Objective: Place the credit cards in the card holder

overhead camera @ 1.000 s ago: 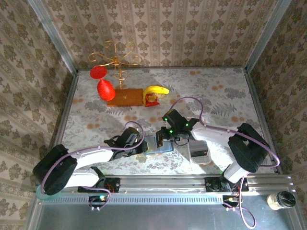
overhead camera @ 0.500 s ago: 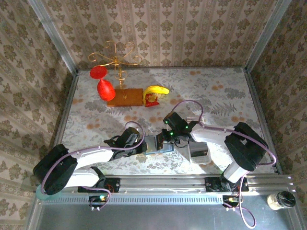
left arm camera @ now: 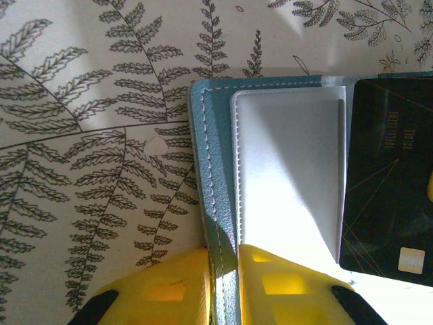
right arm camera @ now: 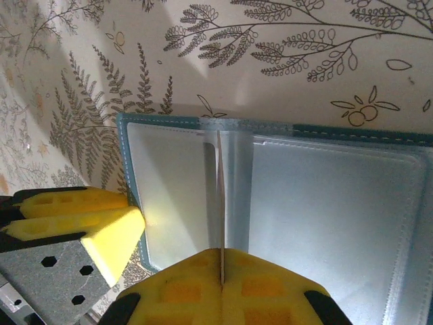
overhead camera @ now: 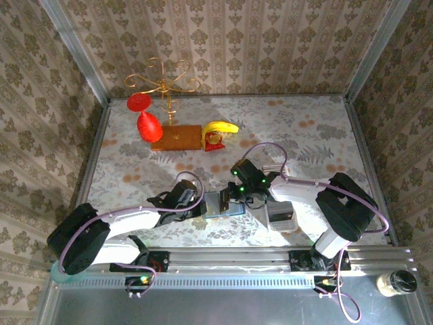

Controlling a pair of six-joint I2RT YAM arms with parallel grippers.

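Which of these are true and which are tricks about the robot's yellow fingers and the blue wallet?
1. The teal-blue folding card holder is opened up. True.
2. The right gripper pinches a thin black credit card that stands on edge over the holder. True.
3. The left gripper hangs wide open, touching nothing. False: it clamps the holder's stitched edge.
4. The curved yellow banana sits inside the holder. False: it lies at the far side of the patterned table, beside a flat wooden block.
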